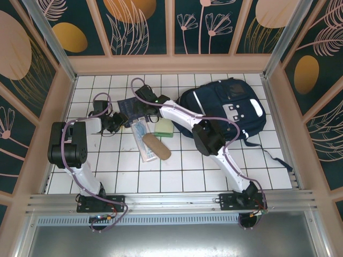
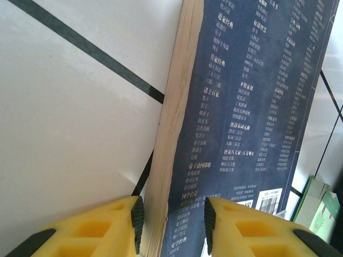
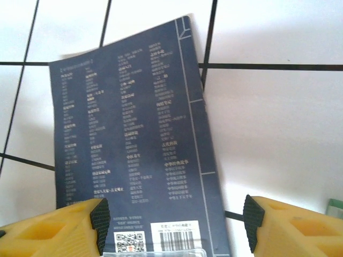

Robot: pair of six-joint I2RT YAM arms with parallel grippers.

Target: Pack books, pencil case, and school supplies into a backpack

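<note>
I note the left gripper (image 2: 173,219), jaws clenched on the page edge of the navy book (image 2: 257,107); the right gripper (image 3: 174,225), jaws released, straddles its barcode (image 3: 174,239) (front cover hidden).

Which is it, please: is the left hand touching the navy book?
Touching: left wrist view shows pads of the left hand clamping the navy book.
</note>
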